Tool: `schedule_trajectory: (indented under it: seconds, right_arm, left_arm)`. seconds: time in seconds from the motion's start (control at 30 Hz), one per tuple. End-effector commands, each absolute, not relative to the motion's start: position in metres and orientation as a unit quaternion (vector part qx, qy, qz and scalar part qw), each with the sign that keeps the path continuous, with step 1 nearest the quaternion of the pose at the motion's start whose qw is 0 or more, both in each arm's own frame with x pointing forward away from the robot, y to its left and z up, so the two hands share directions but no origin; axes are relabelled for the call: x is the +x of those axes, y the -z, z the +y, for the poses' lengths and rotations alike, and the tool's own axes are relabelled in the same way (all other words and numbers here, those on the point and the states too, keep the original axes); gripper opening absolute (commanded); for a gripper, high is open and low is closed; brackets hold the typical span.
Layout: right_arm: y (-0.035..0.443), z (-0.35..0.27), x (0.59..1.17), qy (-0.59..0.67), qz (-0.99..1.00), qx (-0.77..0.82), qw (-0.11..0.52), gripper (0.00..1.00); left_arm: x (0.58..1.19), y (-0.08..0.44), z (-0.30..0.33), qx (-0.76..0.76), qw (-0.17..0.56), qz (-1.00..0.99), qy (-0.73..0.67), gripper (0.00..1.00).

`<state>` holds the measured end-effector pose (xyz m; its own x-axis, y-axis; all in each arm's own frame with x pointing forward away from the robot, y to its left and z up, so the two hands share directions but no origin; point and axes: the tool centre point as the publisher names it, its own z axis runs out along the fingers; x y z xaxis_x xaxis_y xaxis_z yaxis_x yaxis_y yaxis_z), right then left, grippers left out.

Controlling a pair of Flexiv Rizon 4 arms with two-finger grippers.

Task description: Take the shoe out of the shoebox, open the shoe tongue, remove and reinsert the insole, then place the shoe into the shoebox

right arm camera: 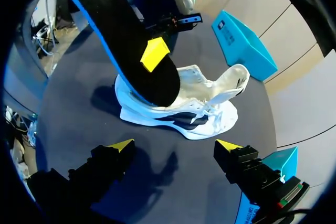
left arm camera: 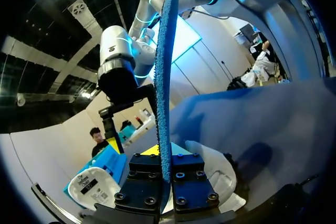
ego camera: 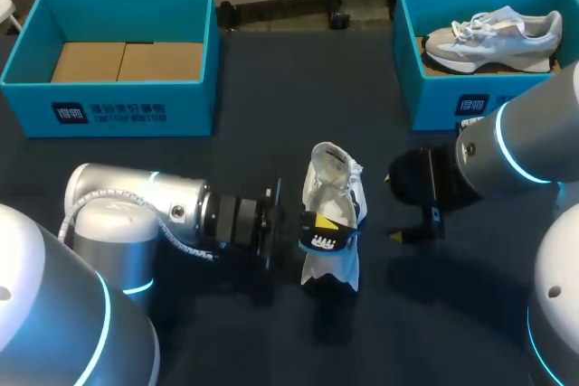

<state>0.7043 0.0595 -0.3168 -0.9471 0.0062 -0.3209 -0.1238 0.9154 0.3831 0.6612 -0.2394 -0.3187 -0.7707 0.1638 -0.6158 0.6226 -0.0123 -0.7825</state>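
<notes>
Requesting handling data. — Operator

Left gripper pinches the insole, lower end at the shoe on the table: thin foam, black top, blue edge, likely light and bendy; hold one end. Shoe: soft white fabric. Right gripper spread beside it. Rigid teal shoebox beyond. — Technician

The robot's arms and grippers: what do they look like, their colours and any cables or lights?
The left arm and right arm are thick, rounded silver-grey tubes with glowing light-blue rings at the joints. A white ribbed cable loops along the left one. The left gripper and right gripper are black and blocky, with bright yellow fingertips.
</notes>
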Motion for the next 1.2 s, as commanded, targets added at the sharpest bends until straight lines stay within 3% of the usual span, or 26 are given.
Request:
schedule_trajectory:
  seconds: [0.03, 1.0, 1.03, 1.07, 1.2]
  right_arm:
    - [0.317, 0.058, 0.703, -0.205, 0.965, -0.031, 0.160, 1.00]
    - [0.317, 0.058, 0.703, -0.205, 0.965, -0.031, 0.160, 1.00]
    - [0.317, 0.058, 0.703, -0.205, 0.965, -0.031, 0.160, 1.00]
    - [0.317, 0.058, 0.703, -0.205, 0.965, -0.031, 0.160, 1.00]
    - [0.317, 0.058, 0.703, -0.205, 0.965, -0.031, 0.160, 1.00]
  left_arm:
    - [0.669, 0.326, -0.242, 0.294, 0.175, 0.679, 0.649, 0.00]
    - [0.691, 0.346, -0.243, 0.296, 0.177, 0.694, 0.632, 0.00]
    - [0.689, 0.343, -0.244, 0.297, 0.179, 0.692, 0.633, 0.26]
    - [0.689, 0.342, -0.244, 0.298, 0.180, 0.691, 0.633, 0.33]
    - [0.684, 0.333, -0.244, 0.300, 0.180, 0.687, 0.637, 0.35]
